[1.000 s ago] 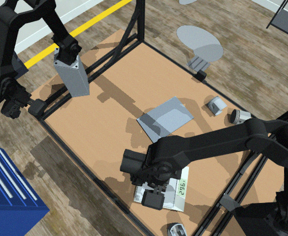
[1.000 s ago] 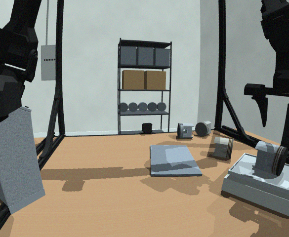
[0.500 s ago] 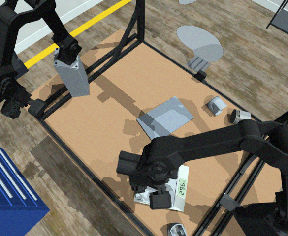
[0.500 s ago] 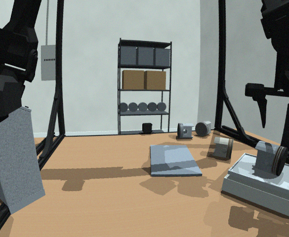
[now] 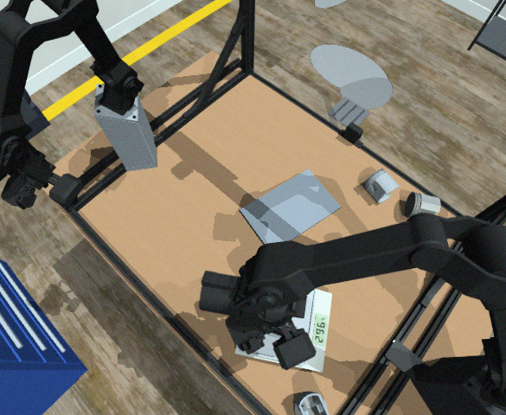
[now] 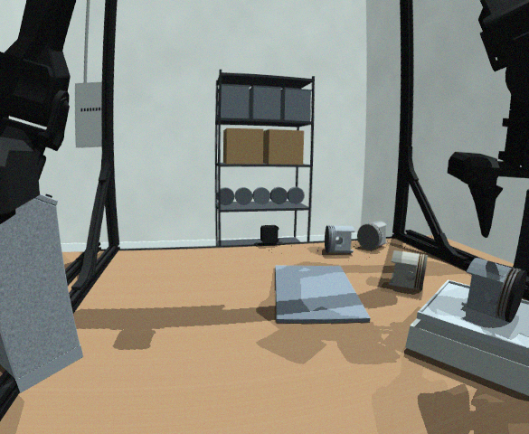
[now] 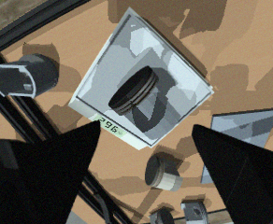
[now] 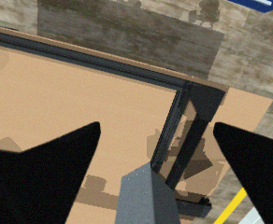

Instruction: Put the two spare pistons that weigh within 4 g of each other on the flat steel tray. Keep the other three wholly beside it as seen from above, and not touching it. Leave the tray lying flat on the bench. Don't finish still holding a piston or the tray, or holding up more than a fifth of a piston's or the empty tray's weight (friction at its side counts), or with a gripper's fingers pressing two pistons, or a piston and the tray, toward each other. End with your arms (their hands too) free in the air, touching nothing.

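Note:
The flat steel tray [image 5: 288,207] [image 6: 317,291] [image 7: 241,126] lies near the middle of the bench with nothing on it. One piston [image 6: 493,289] [image 7: 136,93] lies on its side on a white scale [image 5: 324,300] [image 6: 465,345] [image 7: 104,65] that reads 296. My left gripper [image 5: 272,341] [image 7: 147,128] hangs open above that piston without touching it. Two pistons [image 5: 380,185] [image 5: 422,204] [image 6: 339,240] [image 6: 372,234] lie by the far edge. Another piston [image 6: 409,270] [image 7: 162,173] lies between tray and scale. A last piston [image 5: 310,404] [image 7: 24,77] lies beyond the scale. My right gripper [image 8: 156,127] is open over a bench corner.
A grey box-shaped block [image 5: 125,129] [image 6: 21,289] [image 8: 146,196] stands under the right arm's base. Black frame posts and rails [image 5: 244,40] border the bench. A shelf rack [image 6: 264,158] stands at the back wall. A blue cabinet [image 5: 11,335] stands off the bench.

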Tool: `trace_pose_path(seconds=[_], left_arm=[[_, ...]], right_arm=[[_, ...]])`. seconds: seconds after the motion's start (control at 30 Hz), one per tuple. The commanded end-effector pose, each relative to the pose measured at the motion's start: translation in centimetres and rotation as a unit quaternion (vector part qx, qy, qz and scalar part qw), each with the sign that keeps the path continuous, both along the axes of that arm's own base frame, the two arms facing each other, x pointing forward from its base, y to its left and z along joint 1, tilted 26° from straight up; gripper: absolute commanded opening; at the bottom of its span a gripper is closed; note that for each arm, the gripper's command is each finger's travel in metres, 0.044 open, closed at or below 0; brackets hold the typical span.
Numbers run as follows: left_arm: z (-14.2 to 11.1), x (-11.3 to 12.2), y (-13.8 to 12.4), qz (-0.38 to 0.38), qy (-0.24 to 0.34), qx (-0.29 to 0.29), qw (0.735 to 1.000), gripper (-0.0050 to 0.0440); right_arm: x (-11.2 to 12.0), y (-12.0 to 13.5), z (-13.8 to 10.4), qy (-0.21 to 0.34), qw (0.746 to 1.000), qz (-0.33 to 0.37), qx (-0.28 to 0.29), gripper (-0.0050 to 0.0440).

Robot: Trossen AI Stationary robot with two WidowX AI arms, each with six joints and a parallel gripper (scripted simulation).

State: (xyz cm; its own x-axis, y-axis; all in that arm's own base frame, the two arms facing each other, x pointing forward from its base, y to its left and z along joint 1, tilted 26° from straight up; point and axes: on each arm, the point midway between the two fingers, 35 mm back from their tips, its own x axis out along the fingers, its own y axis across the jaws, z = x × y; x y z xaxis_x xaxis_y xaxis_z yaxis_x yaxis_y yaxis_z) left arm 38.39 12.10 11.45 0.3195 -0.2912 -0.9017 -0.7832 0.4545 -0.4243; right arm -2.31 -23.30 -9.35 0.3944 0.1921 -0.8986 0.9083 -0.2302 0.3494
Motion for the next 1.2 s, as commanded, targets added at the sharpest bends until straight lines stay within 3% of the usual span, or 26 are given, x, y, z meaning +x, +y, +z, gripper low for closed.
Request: trace_pose_path(seconds=[0.0, 0.47, 0.97, 1.17], left_arm=[[-0.31, 0.13, 0.07, 0.035, 0.017, -0.022, 0.999, 0.0378], [-0.31, 0.13, 0.07, 0.166, 0.070, -0.095, 0.979, 0.0378], [-0.35, 0.13, 0.08, 0.323, 0.133, -0.184, 0.919, 0.0378], [-0.95, 0.40, -0.05, 0.323, 0.133, -0.184, 0.919, 0.0378]], right_arm=[[0.04, 0.02, 0.01, -0.001, 1.000, 0.000, 0.000, 0.0440], [0.04, 0.02, 0.01, -0.001, 1.000, 0.000, 0.000, 0.0440], [0.04, 0.02, 0.01, -0.001, 1.000, 0.000, 0.000, 0.0440], [0.04, 0.02, 0.01, -0.001, 1.000, 0.000, 0.000, 0.0440]])
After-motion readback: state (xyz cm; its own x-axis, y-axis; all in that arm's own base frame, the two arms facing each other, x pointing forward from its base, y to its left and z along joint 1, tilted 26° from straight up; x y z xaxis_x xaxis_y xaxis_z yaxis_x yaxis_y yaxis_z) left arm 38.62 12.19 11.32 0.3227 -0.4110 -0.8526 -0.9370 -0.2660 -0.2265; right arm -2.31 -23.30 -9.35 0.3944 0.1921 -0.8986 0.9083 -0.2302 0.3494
